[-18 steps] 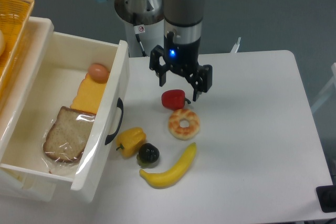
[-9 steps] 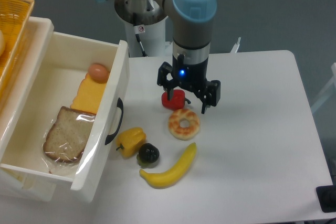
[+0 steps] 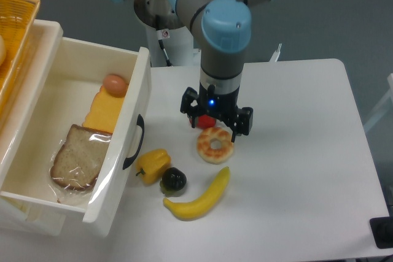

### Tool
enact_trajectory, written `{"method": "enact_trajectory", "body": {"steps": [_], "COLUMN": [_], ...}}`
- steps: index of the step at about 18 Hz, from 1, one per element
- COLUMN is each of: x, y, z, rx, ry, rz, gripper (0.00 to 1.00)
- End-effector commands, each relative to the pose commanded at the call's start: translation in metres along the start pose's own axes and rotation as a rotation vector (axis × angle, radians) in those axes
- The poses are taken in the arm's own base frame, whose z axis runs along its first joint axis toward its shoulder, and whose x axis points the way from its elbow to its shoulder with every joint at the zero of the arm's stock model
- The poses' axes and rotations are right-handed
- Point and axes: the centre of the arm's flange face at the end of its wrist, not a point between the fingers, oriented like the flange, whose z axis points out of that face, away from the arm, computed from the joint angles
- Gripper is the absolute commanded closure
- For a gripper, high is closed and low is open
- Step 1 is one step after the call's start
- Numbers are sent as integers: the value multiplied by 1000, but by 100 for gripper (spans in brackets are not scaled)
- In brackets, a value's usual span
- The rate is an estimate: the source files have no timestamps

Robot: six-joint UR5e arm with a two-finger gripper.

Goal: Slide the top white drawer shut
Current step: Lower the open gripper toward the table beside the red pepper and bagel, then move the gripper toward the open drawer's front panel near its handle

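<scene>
White top drawer (image 3: pixel 116 170), black handle (image 3: pixel 134 142); yellow banana (image 3: pixel 198 197); red pepper (image 3: pixel 202 120).

Single arm reaching in from the top edge of the view, grey links with light-blue joint caps. Wrist pointed straight down, camera looking at it obliquely from the side. Gripper (image 3: pixel 215 119) high over the table, both black fingers (image 3: pixel 245 121) spread apart (jaws open, gap visible between them). Blue indicator light lit on the gripper body. Fingertips plainly visible below the wrist housing; contact with anything cannot be judged.
</scene>
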Motion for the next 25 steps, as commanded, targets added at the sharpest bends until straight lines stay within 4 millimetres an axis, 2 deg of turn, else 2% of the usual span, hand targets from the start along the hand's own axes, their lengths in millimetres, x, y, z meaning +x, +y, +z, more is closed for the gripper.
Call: {"method": "enact_trajectory", "body": {"steps": [14,18,21,25], "x": [-11,-13,-12,-3], "y": [-6,-6,-6,-14], "z": [19,33,47,51], "rx": [-29,-44,-58,-37], "ry": [-12,5,26,53], "rz": [-71,-93,-133,-196], "gripper": [0,0,0,0]}}
